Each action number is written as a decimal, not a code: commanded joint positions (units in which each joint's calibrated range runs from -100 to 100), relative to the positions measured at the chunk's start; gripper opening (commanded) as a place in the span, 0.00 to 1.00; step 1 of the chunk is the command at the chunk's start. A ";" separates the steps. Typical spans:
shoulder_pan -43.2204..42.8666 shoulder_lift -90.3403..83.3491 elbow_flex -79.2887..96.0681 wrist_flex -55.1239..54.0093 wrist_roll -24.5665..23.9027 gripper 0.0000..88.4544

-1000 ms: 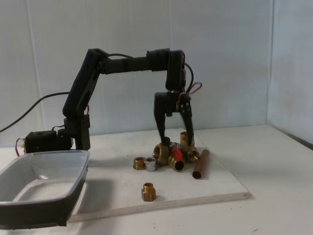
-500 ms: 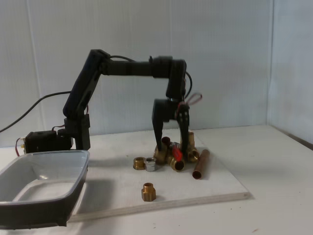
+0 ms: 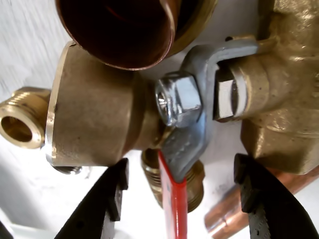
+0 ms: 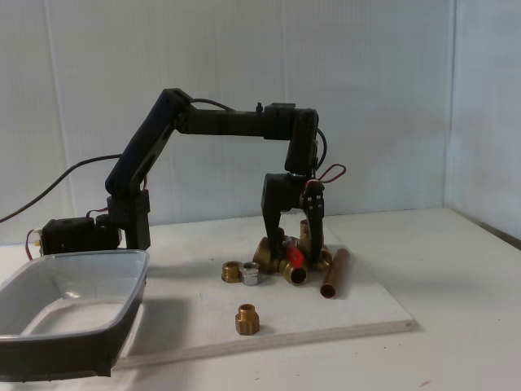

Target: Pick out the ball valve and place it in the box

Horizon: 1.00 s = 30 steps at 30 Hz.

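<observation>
The ball valve (image 3: 94,114) has a brass body, a silver nut and a grey lever ending in a red handle (image 3: 174,209). It lies in a pile of brass fittings on the white board (image 4: 358,314). My gripper (image 3: 179,199) is open and points down onto the pile, with one black finger (image 3: 99,204) on either side of the red handle and a gap on both sides. In the fixed view the gripper (image 4: 295,244) straddles the ball valve (image 4: 281,257). The box (image 4: 122,314), a translucent grey tray, stands at the lower left with nothing in it.
A copper pipe piece (image 4: 334,273) lies just right of the pile. A brass ring (image 4: 231,271) and a silver nut (image 4: 251,275) sit left of it, and a lone brass fitting (image 4: 247,318) is nearer the board's front edge. The arm's base (image 4: 77,235) is behind the box.
The arm has reached forward and lowered the gripper onto the pile. The fingers now sit lower around the valve's red handle.
</observation>
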<state>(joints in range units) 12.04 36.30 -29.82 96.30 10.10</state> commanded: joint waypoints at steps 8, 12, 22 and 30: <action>-0.38 -0.56 -2.04 0.51 0.04 0.19; -0.45 -0.56 -1.95 0.51 0.04 0.02; -0.45 -0.56 -1.86 0.51 0.04 0.02; -0.82 -1.50 -10.25 3.01 -2.49 0.01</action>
<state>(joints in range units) 11.67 36.47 -33.27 98.02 9.58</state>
